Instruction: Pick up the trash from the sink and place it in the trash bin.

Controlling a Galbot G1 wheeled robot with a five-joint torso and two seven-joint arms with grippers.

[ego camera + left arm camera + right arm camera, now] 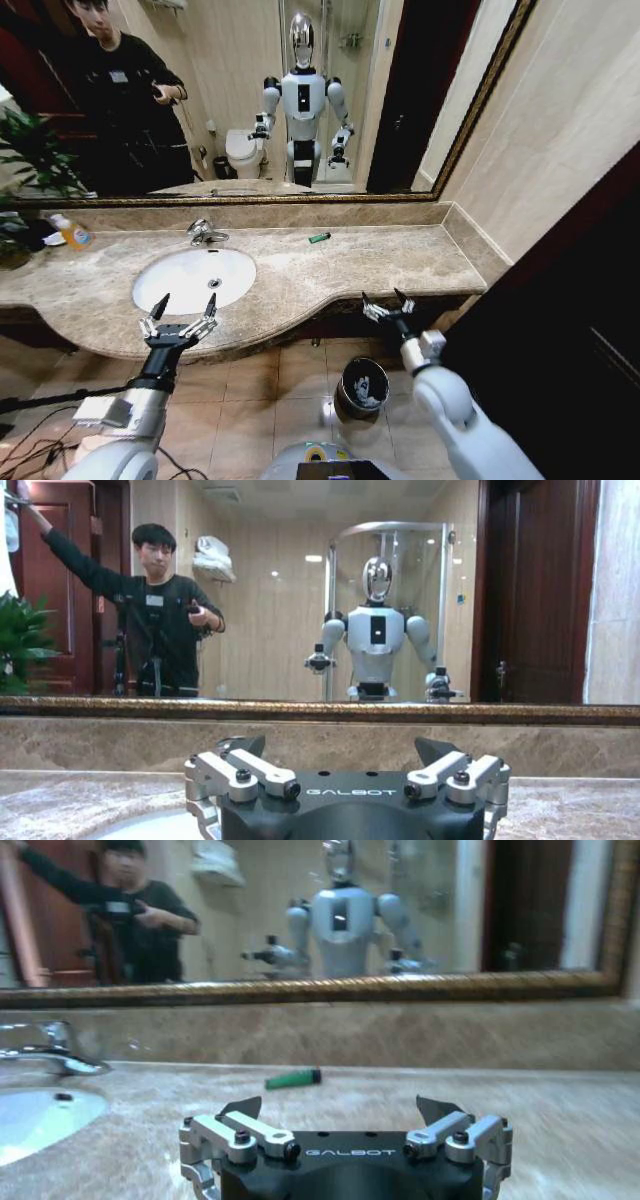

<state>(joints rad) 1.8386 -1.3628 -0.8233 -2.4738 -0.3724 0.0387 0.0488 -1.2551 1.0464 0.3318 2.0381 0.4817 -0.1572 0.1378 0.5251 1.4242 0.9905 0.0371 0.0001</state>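
- Overhead, the beige marble worktop ran wall to wall under a gold-framed mirror that reflected the robot with both arms raised.
- Set into the worktop's left half was the sink, a white oval basin that looked bare inside, with a chrome faucet at its back edge.
- On the tiled floor below the worktop's front edge stood the trash bin, dark and round with a shiny rim and some pale items in it.
- Just at the sink's near rim hovered the left gripper, its 2 fingers spread wide and holding nothing.
- Over the worktop's front edge, above and slightly right of the bin, hung the right gripper, fingers likewise wide apart and empty.
- Beside the far left wall a yellow-orange bottle stood on the worktop.
- Smallest was 1 dark green stick, lying on the worktop near the back wall, right of the faucet and outside the basin.
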